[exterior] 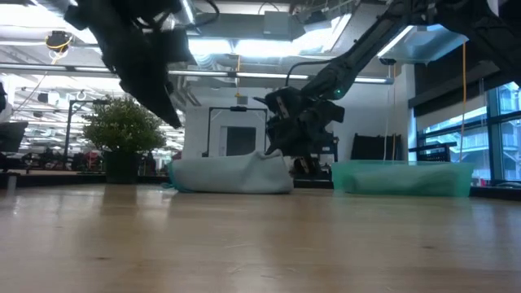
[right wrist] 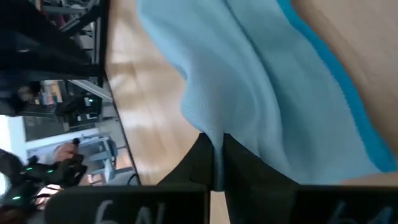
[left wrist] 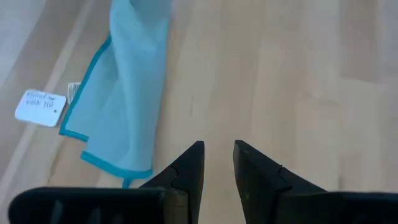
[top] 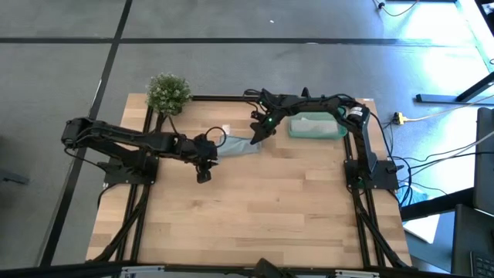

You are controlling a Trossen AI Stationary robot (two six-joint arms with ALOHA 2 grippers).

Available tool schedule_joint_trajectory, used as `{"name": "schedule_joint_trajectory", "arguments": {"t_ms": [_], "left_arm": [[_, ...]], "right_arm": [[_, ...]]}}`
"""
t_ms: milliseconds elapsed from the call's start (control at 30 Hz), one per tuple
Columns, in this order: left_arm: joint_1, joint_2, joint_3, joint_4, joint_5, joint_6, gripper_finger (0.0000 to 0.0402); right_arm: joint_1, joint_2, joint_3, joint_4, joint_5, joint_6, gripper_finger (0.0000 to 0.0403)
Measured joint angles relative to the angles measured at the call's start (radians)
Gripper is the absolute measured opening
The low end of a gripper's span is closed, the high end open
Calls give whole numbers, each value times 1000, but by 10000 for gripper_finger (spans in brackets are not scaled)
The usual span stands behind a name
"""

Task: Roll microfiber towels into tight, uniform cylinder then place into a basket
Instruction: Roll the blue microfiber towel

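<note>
Left gripper (top: 204,174) angled low over the wooden counter (top: 255,224), just beside the light blue microfiber towel (top: 238,146), fingers narrowly parted, holding nothing. Towel soft, crumpled lengthwise, darker-hemmed, lying left of the basket (top: 316,127). Right gripper (top: 255,138) pinched onto the towel's basket-side end. Basket shallow, teal, translucent plastic.

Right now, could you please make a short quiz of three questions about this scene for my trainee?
1. True or false: the right claw is shut on the light blue towel.
2. Which lies nearer the basket: A) the potted plant or B) the towel?
3. Fill in: the left claw is ____, holding nothing.

Key: 1 true; 2 B; 3 open.
</note>
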Motion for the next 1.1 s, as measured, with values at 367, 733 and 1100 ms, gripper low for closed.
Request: {"name": "schedule_joint_trajectory", "arguments": {"t_ms": [367,733,1100], "left_arm": [[62,176,-18,50,-80,81,82],[169,216,-17,93,-166,159,82],[252,216,-17,219,-181,287,82]], "right_arm": [[-8,-2,0,36,-17,11,18],[-6,-2,0,55,-16,10,18],[-4,-3,0,45,-16,-21,18]]}}
